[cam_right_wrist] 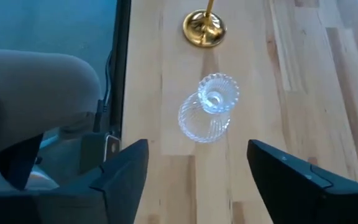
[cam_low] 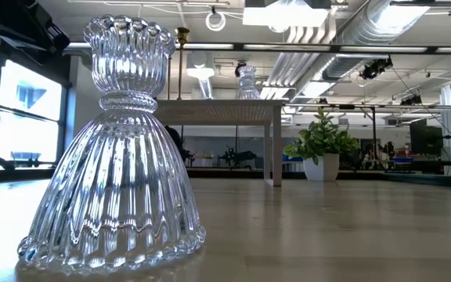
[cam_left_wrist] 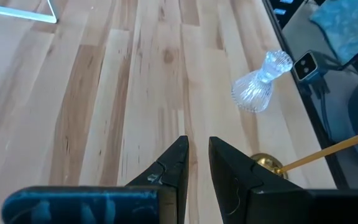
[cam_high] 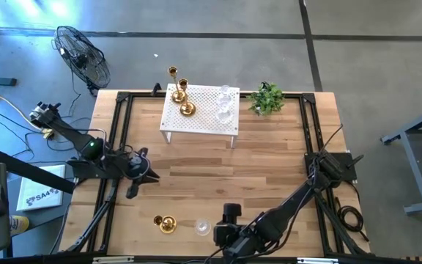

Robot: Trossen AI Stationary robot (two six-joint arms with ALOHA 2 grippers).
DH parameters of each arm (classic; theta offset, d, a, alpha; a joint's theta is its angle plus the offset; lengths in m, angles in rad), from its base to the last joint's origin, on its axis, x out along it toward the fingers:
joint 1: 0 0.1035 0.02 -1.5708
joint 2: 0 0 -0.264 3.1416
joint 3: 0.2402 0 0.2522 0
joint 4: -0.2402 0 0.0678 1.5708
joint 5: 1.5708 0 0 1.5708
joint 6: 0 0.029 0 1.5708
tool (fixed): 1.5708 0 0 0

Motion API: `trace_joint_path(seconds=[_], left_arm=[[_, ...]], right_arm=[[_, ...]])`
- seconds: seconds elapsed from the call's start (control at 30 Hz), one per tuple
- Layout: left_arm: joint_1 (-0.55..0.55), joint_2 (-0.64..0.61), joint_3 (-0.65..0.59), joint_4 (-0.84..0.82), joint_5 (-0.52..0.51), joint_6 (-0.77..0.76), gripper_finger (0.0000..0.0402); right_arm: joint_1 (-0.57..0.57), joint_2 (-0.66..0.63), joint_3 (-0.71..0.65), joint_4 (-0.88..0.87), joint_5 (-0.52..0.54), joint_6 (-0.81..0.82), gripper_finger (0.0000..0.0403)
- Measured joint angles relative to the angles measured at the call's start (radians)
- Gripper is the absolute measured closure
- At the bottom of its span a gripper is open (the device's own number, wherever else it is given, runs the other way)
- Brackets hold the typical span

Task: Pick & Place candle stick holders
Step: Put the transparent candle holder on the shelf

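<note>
A clear ribbed glass candle stick holder (cam_high: 202, 227) (cam_low: 116, 157) stands upright on its flared base near the table's near edge. A gold candle stick holder (cam_high: 165, 222) (cam_right_wrist: 204, 28) stands on its round base just to its left. My right gripper (cam_high: 220, 233) (cam_right_wrist: 197, 162) hovers right of the glass holder (cam_right_wrist: 207, 115), open wide, with the holder ahead of its fingertips and untouched. My left gripper (cam_high: 146, 174) (cam_left_wrist: 197, 155) hangs over the table's left middle, its fingers a narrow gap apart with nothing between them. In its view the glass holder (cam_left_wrist: 261, 84) stands farther off.
A white perforated stand (cam_high: 200, 117) at the far middle carries two gold holders (cam_high: 182, 99) and two glass ones (cam_high: 226, 104). A small potted plant (cam_high: 268, 97) sits to its right. Bare wood lies between the stand and the near edge.
</note>
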Motion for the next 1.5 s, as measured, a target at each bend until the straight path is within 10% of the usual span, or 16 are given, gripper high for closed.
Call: trace_joint_path(seconds=[0.43,1.1,1.5], left_arm=[[0.000,0.027,0.000,0.000,-0.001,-0.018,0.0341],[0.000,0.027,0.000,-0.012,-0.003,-0.021,0.0341],[0.000,0.027,0.000,-0.015,-0.007,-0.019,0.0341]], right_arm=[[-0.029,0.003,0.001,0.167,0.095,-0.242,0.0137],[-0.236,0.043,0.001,0.162,-0.463,-0.146,0.0143],[-0.284,0.070,0.001,0.131,-0.493,-0.146,0.0144]])
